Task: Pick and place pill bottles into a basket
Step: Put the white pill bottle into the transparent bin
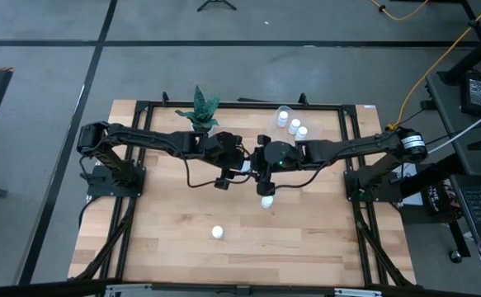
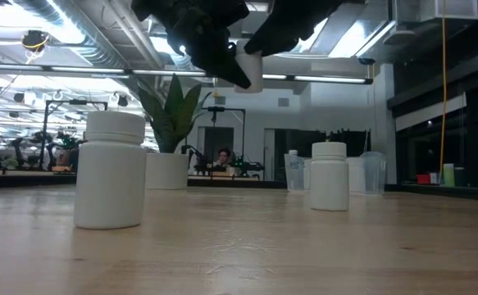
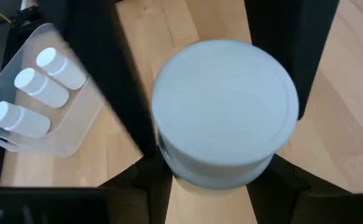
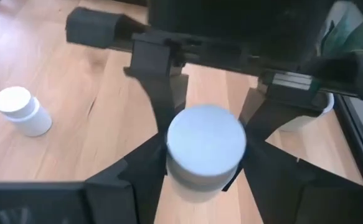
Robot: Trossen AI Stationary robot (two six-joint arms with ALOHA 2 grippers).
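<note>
Pill bottle (image 3: 225, 112) aloft over mid-table, clamped in left gripper (image 1: 242, 167).
Light, rigid, slick plastic (take the body below the cap); right gripper (image 1: 261, 165) brackets it, grip unclear, cannot tell; basket (image 3: 75, 134) well apart.

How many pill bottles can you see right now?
6 pill bottles: three in the basket, two standing on the table, one aloft in the left gripper. None appears hidden.

One camera looks straight down on the table (image 1: 182, 231); another sits level at its surface. Both wrist cameras look down closely onto one raised bottle (image 3: 225, 112).
</note>
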